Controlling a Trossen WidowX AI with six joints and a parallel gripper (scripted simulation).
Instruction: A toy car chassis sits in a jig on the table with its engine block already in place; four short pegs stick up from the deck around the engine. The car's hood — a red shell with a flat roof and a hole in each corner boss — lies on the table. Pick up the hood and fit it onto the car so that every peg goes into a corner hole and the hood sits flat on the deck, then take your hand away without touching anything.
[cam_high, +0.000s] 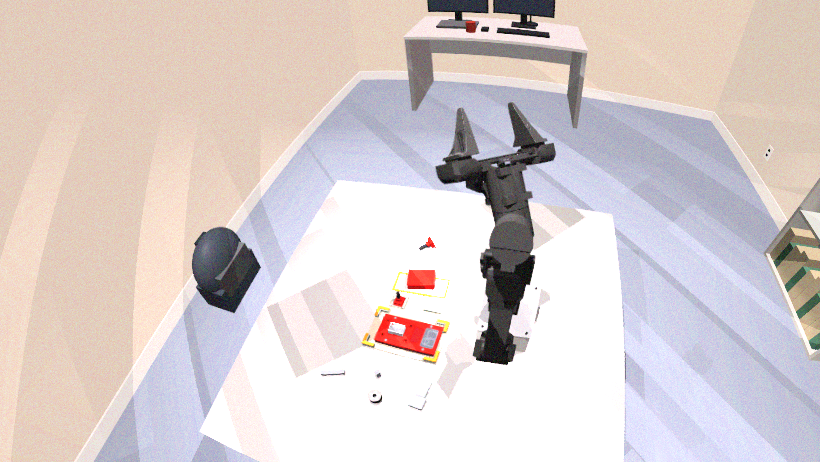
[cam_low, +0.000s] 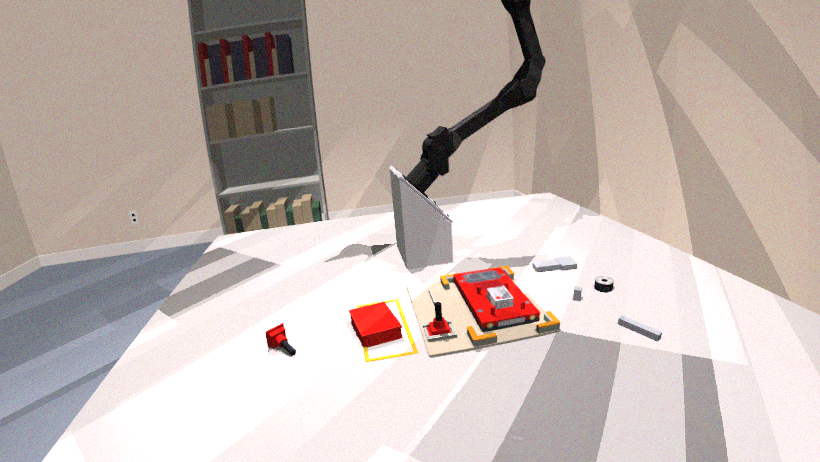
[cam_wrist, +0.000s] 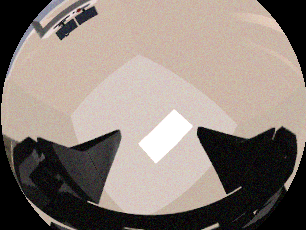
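The hood (cam_high: 421, 279) (cam_low: 375, 323), a red shell with its flat roof up, lies on the table inside part of a yellow outline. The red chassis (cam_high: 383, 334) (cam_low: 476, 301) sits in the jig (cam_high: 368, 340) (cam_low: 427, 346) between orange corner brackets. The white-grey engine block (cam_high: 396, 328) (cam_low: 500, 296) is on its deck, with short red pegs around it in the exterior view. My gripper (cam_high: 486, 106) (cam_wrist: 159, 131) is open and empty, raised high above the table and far from the hood. It is out of frame in the exterior view. The hood's corner holes are hidden.
A red piece with a black stem (cam_high: 399, 299) (cam_low: 438, 325) stands on the jig board beside the chassis. A similar piece (cam_high: 428, 243) (cam_low: 280, 339) lies beyond the hood. A grey bar (cam_high: 332, 373) (cam_low: 639, 327), a small cylinder (cam_low: 577, 293), a ring (cam_high: 375, 396) (cam_low: 603, 284) and a grey part (cam_low: 554, 264) lie on the chassis's other side.
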